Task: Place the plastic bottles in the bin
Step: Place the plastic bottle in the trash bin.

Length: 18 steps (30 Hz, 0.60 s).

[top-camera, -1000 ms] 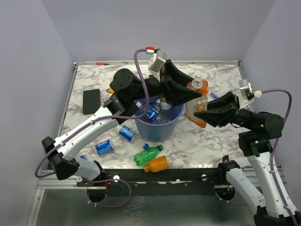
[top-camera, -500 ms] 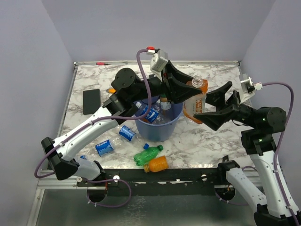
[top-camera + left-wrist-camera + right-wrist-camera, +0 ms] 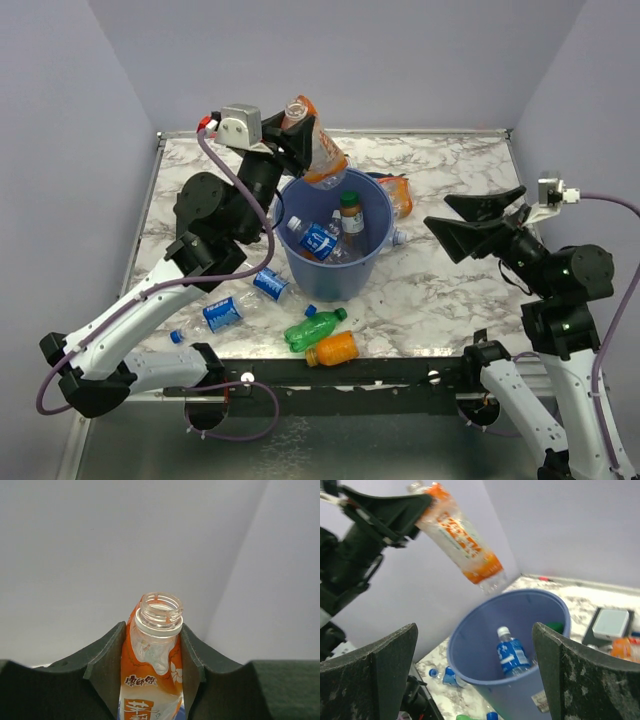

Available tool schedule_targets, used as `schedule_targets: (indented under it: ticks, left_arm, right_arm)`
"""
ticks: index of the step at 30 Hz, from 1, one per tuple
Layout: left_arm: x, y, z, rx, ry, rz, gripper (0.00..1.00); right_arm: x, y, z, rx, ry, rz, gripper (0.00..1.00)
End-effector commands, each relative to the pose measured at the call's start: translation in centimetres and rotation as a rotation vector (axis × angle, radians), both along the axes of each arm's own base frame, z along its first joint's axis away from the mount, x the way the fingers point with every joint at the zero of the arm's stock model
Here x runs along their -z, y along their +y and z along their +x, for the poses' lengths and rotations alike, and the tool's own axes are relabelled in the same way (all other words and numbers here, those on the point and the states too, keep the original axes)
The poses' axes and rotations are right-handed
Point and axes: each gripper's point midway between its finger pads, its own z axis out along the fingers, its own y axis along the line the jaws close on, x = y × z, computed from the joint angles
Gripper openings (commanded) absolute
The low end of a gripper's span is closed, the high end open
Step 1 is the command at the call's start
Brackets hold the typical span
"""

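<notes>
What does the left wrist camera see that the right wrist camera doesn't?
Only the left wrist camera looks close up at the open, capless mouth of the orange-labelled bottle. Only the right wrist camera shows the blue bin, a blue-labelled bottle lying inside it, and the wide-open right jaws. Both show that orange-labelled bottle held by the left jaws.

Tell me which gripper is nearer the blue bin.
Left. The left gripper holds an orange-labelled bottle just above the bin; the right gripper stands open, off to its right.
</notes>
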Motion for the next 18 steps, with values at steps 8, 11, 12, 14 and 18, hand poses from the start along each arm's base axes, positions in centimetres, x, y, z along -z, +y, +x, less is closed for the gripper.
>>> schedule_targets:
  ticks: [8,11,12,14,18]
  left_arm:
    - [10.9,2.2,6.1,-0.347,0.193,0.282,0.00]
    - [13.7,2.2,7.2,-0.374,0.244,0.324,0.00]
    - [14.5,2.0,7.4,-0.372,0.261,0.339,0.00]
    - [15.9,1.6,7.6,-0.353,0.287,0.354,0.00]
    - [18.4,0.1,7.1,-0.258,0.331,0.371,0.00]
  right_arm:
    - [7.3,-1.8,3.8,0.169,0.220,0.007,0.99]
    - [8.0,-1.9,3.8,0.179,0.231,-0.001,0.99]
    - [8.1,-2.0,3.8,0.183,0.235,-0.004,0.99]
    - [8.5,-2.1,3.8,0.193,0.240,-0.013,0.99]
    - [8.9,-2.3,3.9,0.206,0.248,-0.020,0.98]
